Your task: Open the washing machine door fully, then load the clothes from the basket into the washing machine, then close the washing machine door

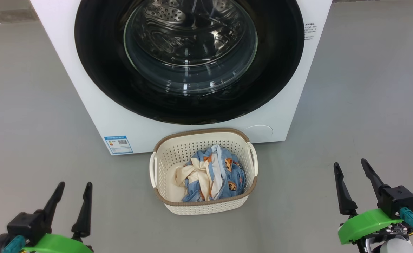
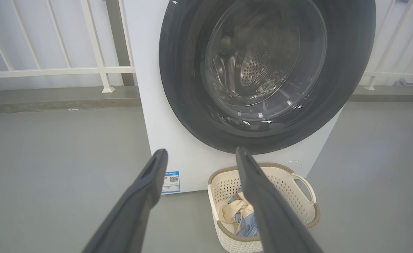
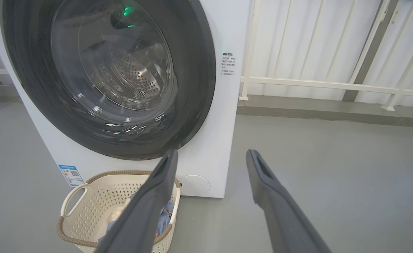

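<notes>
Field notes. The smooth grey floor [image 1: 34, 123] spread across the whole scene. On it, far centre, stood the big white front-loading washing machine [image 1: 139, 135]. We saw its large round glossy black door [image 1: 101, 52], with a bulging clear glass window, lying shut against the front.

Near side of the machine, just below the door, sat the small cream perforated plastic basket [image 1: 206, 208] with a brown woven-look rim. In it lay the clothes [image 1: 215, 177]: crumpled light-blue printed fabric, with a cream piece to the left.

We logged the left gripper [image 1: 75, 183] near left and the right gripper [image 1: 349, 162] near right. Both were well apart from the basket, fingers spread, holding nothing.

A small blue label sticker [image 1: 118, 144] sat on the machine's lower left corner.
</notes>
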Tool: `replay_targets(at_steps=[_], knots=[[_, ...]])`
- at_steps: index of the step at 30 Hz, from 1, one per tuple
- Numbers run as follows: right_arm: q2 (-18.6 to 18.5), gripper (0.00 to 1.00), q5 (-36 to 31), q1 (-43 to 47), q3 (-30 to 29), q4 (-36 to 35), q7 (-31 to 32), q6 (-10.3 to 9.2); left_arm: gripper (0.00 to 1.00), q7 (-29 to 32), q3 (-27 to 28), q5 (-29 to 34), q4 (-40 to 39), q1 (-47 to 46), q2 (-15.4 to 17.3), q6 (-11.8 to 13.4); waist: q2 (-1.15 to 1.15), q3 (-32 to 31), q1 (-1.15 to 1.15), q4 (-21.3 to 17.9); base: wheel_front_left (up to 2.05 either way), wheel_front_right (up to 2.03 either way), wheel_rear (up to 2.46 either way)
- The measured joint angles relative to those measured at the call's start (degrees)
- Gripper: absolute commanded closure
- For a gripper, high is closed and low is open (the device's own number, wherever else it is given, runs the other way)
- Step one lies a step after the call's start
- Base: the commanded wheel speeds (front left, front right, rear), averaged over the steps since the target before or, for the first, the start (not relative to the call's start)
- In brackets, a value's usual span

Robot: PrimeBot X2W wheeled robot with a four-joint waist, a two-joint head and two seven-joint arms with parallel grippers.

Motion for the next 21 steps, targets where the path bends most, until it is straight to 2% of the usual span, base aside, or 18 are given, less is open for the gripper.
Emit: replay_targets(at_steps=[21], knots=[[0.09,0.0,0.47,0.0,-0.07,0.24,0.0,0.0,0.0,0.0,0.43,-1.1,0.87,-0.5,-0.03,0.0,0.0,-0.03,0.0,0.0,0.0,0.0,0.0]])
